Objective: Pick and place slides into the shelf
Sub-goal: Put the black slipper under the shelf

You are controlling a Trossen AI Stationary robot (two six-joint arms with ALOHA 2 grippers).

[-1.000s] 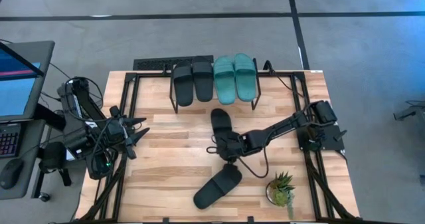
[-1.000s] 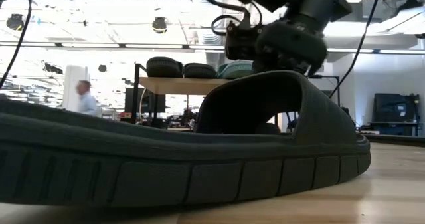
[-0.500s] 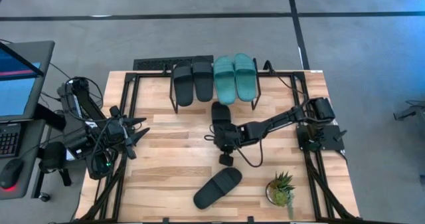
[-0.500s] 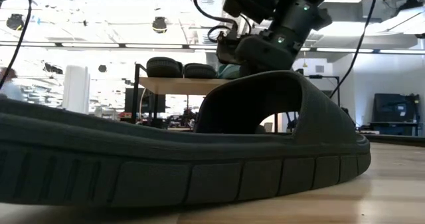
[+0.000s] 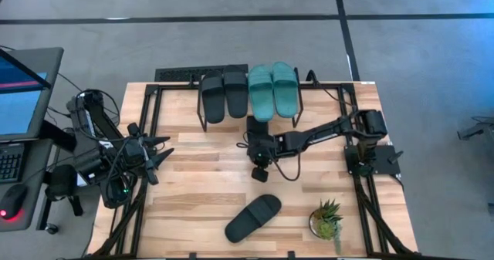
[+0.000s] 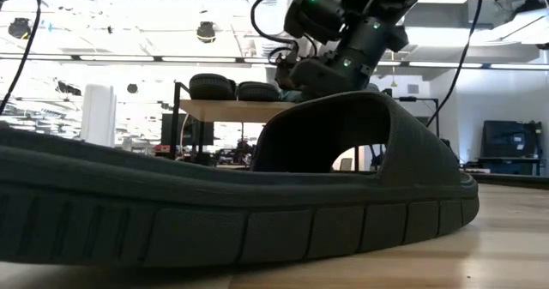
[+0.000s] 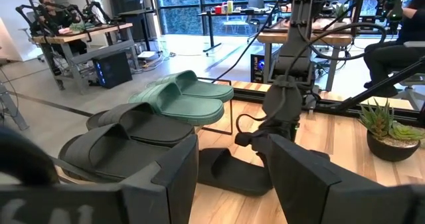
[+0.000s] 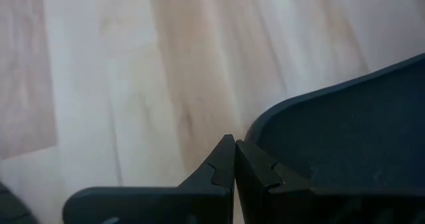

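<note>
Right gripper (image 5: 258, 170), pressed together, drags a black slide (image 5: 256, 131); we see four shelved on the shelf (image 5: 297, 115), another slide (image 5: 253, 217) waits.

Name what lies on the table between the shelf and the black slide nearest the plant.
In the high view, another black slide lies between the shelf and the loose slide, with the right gripper at its near end.

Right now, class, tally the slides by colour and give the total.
Teal-green slides: 2, both on the shelf.
Black slides: 4, two on the shelf, one by the right gripper, one near the plant.
Total: 6.
</note>
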